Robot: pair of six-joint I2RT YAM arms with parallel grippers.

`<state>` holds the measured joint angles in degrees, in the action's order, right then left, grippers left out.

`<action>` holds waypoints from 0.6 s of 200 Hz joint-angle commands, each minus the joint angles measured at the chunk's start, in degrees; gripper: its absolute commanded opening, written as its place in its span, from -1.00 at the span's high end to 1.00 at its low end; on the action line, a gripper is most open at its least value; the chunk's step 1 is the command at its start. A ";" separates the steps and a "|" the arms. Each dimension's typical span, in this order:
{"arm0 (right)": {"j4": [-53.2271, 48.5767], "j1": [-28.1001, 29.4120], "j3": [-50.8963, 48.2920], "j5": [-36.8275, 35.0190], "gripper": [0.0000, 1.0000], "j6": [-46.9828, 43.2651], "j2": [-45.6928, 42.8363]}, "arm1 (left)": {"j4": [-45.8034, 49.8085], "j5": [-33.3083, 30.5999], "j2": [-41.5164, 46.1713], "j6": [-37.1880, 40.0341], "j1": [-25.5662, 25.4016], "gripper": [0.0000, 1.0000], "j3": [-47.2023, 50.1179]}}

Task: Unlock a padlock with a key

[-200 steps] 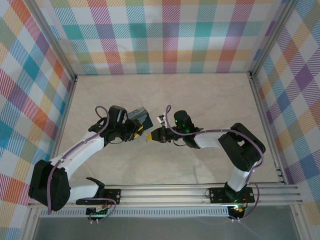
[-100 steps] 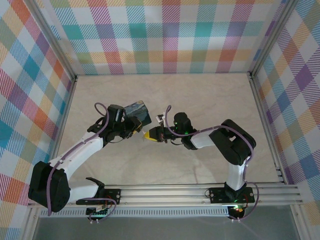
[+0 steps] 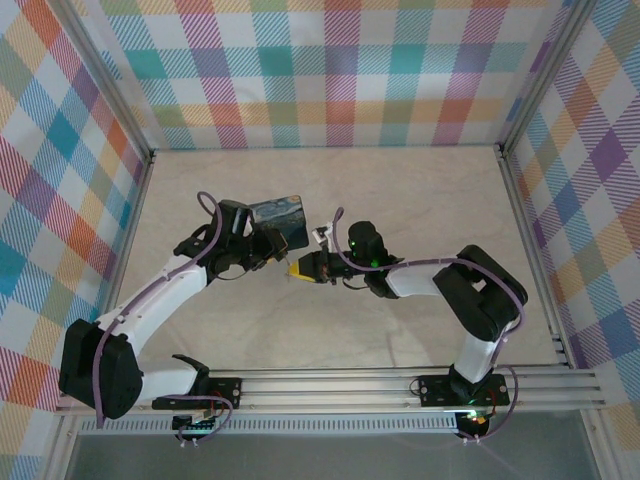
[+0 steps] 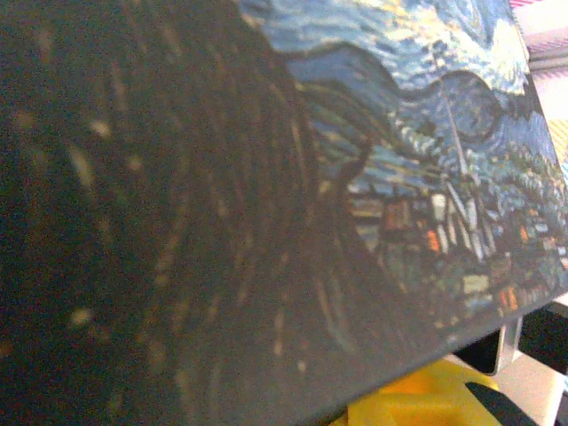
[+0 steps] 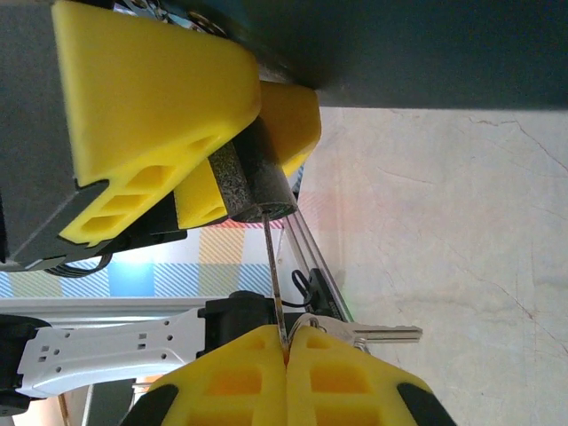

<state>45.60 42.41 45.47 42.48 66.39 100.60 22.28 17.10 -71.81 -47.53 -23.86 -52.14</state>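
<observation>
Roughly at the middle of the overhead view, two white arms are meeting above a pale, marble-look table (image 3: 430,200). The left claw (image 3: 268,243) is grasping the padlock (image 3: 279,217) and holding it off the table, just left of centre, with its starry blue printed face tilting up toward the camera. The right claw (image 3: 297,270) is reaching in from the right, its yellow tips sitting just below and right of the padlock, close to it.

From the left wrist camera, the padlock (image 4: 399,177) is sitting very close. Its print is showing swirling blue sky at upper right and tiny lit buildings at right, and its left half is showing a dark cypress tree. A yellow finger (image 4: 417,404) is peeking out beneath its lower edge.

From the right wrist camera, the right claw (image 5: 286,355) is clenched at bottom centre, its two yellow fingers pressing together on the key (image 5: 273,266). The key is showing as a thin dark blade running straight up from those fingers to the flat end of a speckled grey cylinder (image 5: 253,182) at centre left, and touching it. Whether the blade is entering the cylinder I cannot tell. That cylinder is sticking out between the left fingers (image 5: 151,106), which are sitting at upper left. The padlock's dark body (image 5: 399,44) is crossing the top of the frame. A silver ring (image 5: 306,321) with a spare key (image 5: 383,335) is sticking out just right of the clenched fingers.
</observation>
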 commanded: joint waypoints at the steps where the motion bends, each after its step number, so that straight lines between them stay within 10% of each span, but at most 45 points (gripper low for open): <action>1: 1.42 0.17 3.81 -0.95 1.00 -3.34 -2.77 | 4.91 2.18 0.59 4.75 -1.17 0.89 -0.51; 120: -28.65 2.15 3.53 -7.28 1.00 -14.71 -10.64 | 5.80 3.51 1.18 -7.56 1.39 0.90 -0.95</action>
<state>20.84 44.49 49.56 37.43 56.66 93.56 27.42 18.59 -72.01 -49.84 -23.40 -52.60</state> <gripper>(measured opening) 0.046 0.289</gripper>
